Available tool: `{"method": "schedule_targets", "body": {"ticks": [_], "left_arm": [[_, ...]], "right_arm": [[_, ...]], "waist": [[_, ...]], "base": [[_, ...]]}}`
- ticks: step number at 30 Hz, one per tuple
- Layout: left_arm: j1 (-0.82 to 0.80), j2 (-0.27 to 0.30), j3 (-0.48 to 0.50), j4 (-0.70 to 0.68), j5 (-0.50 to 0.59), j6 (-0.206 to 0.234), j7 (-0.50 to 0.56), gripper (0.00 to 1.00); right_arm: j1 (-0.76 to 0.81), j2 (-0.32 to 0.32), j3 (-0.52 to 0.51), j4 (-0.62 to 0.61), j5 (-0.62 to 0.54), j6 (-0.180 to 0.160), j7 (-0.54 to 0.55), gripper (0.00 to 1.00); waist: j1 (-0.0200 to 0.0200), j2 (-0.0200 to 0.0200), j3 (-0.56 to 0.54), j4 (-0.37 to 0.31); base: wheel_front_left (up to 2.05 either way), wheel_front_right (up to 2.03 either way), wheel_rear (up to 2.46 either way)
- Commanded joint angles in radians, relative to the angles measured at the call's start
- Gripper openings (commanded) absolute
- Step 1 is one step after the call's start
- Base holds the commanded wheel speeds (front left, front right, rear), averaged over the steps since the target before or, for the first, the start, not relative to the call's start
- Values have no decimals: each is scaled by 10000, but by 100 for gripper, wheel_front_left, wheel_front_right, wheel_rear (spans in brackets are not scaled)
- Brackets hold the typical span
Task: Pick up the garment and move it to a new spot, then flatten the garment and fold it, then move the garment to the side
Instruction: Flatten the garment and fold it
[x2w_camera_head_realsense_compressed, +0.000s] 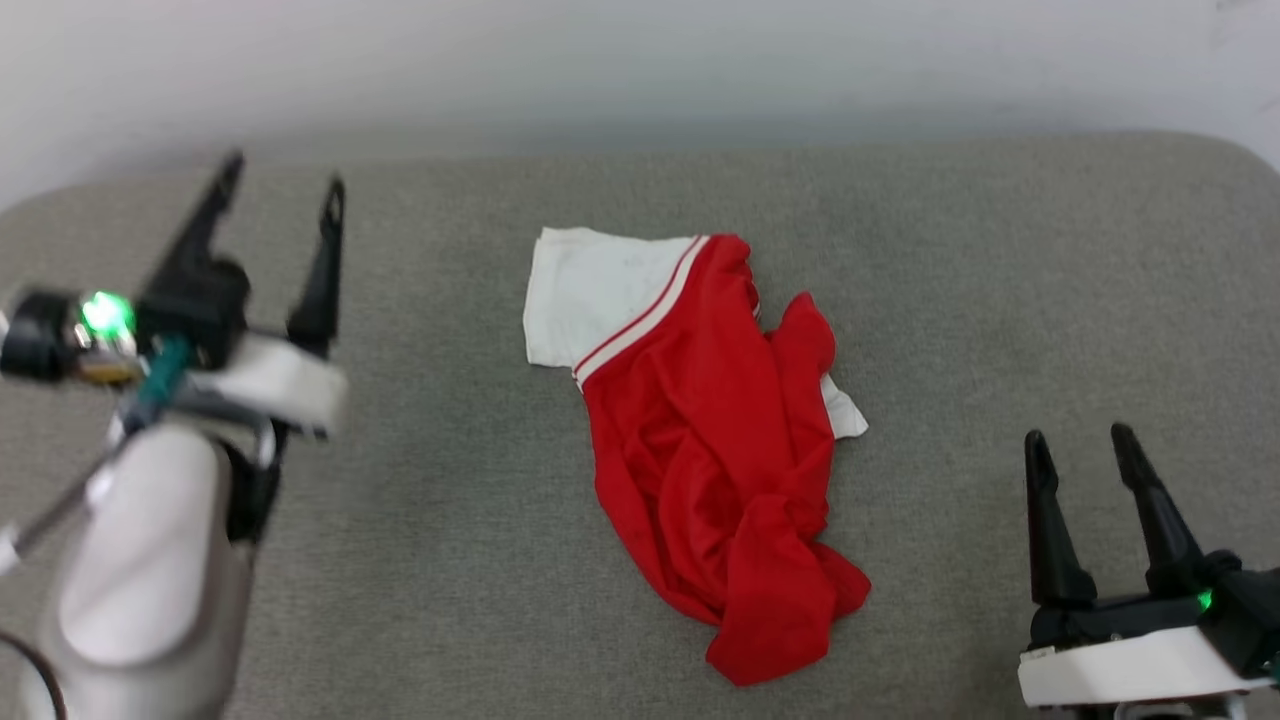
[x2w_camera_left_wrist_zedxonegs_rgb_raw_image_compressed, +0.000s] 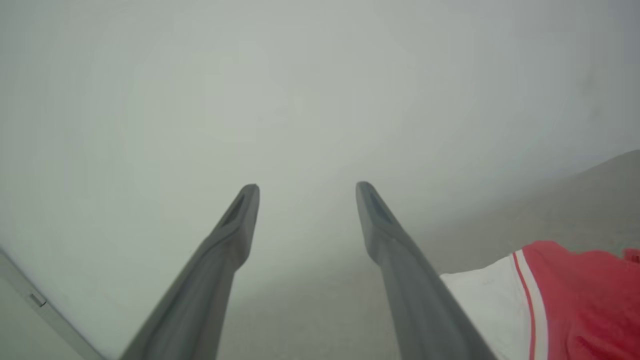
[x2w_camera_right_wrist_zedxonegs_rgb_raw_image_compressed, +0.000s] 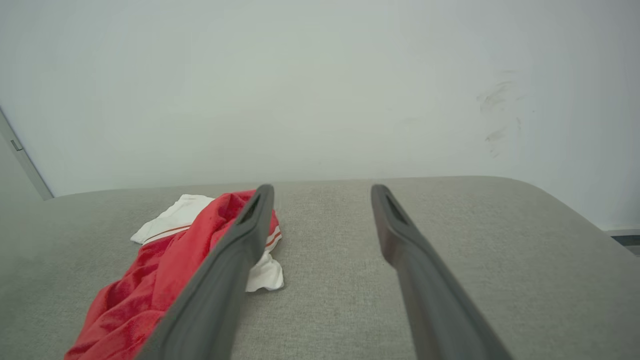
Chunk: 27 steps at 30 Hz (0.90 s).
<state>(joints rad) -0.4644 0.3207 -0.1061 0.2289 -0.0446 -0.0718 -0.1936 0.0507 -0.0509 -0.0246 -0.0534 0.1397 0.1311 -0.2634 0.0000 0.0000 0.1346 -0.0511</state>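
Upholstery (x2w_camera_head_realsense_compressed: 450, 560), grey and woven, spreads on every side of the crumpled red jersey T-shirt with white sleeves (x2w_camera_head_realsense_compressed: 710, 450), which lies bunched near its middle, short of the rounded far edge below the pale wall (x2w_camera_head_realsense_compressed: 640, 60). Left gripper (x2w_camera_head_realsense_compressed: 285, 172) hovers raised well left of the shirt, fingers spread wide and empty; right gripper (x2w_camera_head_realsense_compressed: 1078, 436) sits low, well right of it, fingers likewise wide apart, holding nothing

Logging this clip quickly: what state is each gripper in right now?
Left gripper: open, holding nothing, off to the left of the garment.
Right gripper: open, holding nothing, off to the garment's right.
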Motion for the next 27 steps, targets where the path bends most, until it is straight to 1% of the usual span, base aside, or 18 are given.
{"method": "schedule_targets", "body": {"ticks": [1, 5, 10, 13, 16, 19, 22, 23, 24, 27], "left_arm": [[-802, 108, -9, 147, -100, -135, 219, 100], [-2683, 458, -325, 525, -342, -407, 1395, 100], [-4751, 853, -1234, 1094, -970, -568, 3356, 100], [-5781, 1022, -2183, 1487, -2100, -566, 4690, 100], [-6639, 1312, -3155, 1907, -3625, -563, 6533, 100], [-7351, 1654, -4284, 2098, -4883, -564, 8422, 100], [-7823, 1955, -5260, 2127, -5903, -566, 9856, 100], [-7823, 1955, -5260, 2127, -5903, -566, 9856, 100], [-8068, 2084, -5745, 2154, -6446, -566, 10596, 100], [-8189, 2257, -6452, 2285, -7096, -567, 11584, 100]], "right_arm": [[-254, 14, -34, -110, 2, -7, -20, 100], [-565, 11, -67, -336, 82, -7, -20, 100], [-978, 14, -87, -578, 93, -7, -20, 100], [-1200, 11, -148, -623, 126, -7, -20, 100], [-1404, 16, -96, -668, 120, -7, -20, 100], [-1550, 14, -77, -691, 94, -7, -20, 100], [-1695, 13, -82, -682, 118, -7, -20, 100], [-1695, 13, -82, -682, 118, -7, -20, 100], [-1820, 14, -57, -678, 153, -7, -20, 100], [-1968, 14, 9, -704, 204, -7, -20, 100]], "waist": [[0, 0, 577, -235], [0, 0, 1234, -424], [0, 0, 2046, -631], [0, 0, 2432, -757], [0, 0, 2784, -900], [0, 0, 3093, -1032], [0, 0, 3404, -1155], [0, 0, 3404, -1155], [0, 0, 3599, -1233], [0, 0, 3866, -1357]], "base": [[0, 0, 0], [0, 0, 0], [0, 0, 0], [0, 0, 0], [0, 0, 0], [0, 0, 0], [0, 0, 0], [0, 0, 0], [0, 0, 0], [0, 0, 0]]}}
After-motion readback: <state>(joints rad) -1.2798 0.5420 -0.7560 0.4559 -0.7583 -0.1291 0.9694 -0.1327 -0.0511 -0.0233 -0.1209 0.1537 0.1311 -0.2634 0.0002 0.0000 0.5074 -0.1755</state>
